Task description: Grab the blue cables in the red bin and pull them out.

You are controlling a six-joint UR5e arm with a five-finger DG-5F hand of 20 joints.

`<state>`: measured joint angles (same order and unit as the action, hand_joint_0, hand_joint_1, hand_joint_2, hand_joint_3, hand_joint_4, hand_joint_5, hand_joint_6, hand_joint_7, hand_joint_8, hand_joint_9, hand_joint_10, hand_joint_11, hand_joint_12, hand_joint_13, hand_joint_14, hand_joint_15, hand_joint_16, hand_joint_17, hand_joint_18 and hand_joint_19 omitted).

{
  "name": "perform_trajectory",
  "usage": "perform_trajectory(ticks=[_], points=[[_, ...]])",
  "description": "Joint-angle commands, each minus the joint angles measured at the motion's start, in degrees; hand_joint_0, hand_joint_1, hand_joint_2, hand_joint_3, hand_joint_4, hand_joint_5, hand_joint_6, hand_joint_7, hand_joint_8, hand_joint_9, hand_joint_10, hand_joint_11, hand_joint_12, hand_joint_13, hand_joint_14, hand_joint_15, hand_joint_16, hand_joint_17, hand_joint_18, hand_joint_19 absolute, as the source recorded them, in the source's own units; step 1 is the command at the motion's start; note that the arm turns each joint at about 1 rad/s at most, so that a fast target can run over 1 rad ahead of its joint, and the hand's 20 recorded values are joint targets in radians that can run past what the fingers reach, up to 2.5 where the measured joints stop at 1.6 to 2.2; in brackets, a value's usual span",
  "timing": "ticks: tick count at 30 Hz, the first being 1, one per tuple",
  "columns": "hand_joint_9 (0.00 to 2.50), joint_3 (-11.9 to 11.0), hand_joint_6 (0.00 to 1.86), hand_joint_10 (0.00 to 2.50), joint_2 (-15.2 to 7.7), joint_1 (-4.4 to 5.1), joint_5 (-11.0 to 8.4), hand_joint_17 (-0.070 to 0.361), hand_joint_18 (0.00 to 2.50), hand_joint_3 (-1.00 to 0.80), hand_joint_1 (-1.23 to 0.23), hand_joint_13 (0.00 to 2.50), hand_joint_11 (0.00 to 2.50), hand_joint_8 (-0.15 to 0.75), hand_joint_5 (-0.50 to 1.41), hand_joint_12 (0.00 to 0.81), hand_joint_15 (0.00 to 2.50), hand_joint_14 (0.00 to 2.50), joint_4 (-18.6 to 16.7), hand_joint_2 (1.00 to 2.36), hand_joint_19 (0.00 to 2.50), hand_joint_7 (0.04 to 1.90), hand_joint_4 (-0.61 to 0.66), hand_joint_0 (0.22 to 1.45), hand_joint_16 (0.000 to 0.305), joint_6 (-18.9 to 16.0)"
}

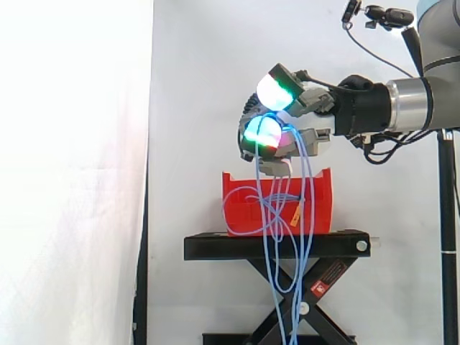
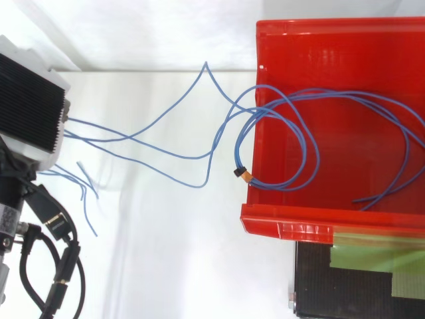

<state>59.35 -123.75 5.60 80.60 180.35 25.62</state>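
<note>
Above the red bin (image 1: 323, 208) my hand (image 1: 305, 115) reaches in from the right, its fingers curled and its pads glowing green and white. It is shut on the blue cables (image 1: 310, 215). They hang from it in long strands in front of the bin, down past the stand's top. In the top view the blue cables (image 2: 206, 65) loop inside the red bin (image 2: 285, 222) and cross its left rim toward the left. A small orange tag (image 2: 247, 176) sits on one strand at that rim.
The bin rests on a black scissor stand (image 1: 215, 248), whose top (image 2: 345, 292) carries a strip of green tape. A white curtain hangs behind. At the top view's left edge are a black ribbed housing (image 2: 30, 106) and dark arm parts.
</note>
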Motion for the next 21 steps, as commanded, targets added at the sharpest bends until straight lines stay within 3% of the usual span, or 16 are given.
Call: perform_trajectory(ticks=[1,21], points=[[1.51,-0.02,0.21,0.03,0.0,0.02,0.0,0.13,1.11,-1.0,-0.77,1.15,1.26,0.287,1.06,0.364,0.71,2.5,0.0,1.0,1.33,0.79,0.29,0.63,0.058,0.0],[1.53,-0.02,0.29,0.04,0.0,0.02,0.09,0.112,1.15,-1.0,-0.8,1.14,1.3,0.265,1.05,0.34,0.76,2.5,0.09,1.0,1.55,0.77,0.25,0.69,0.05,0.09]])
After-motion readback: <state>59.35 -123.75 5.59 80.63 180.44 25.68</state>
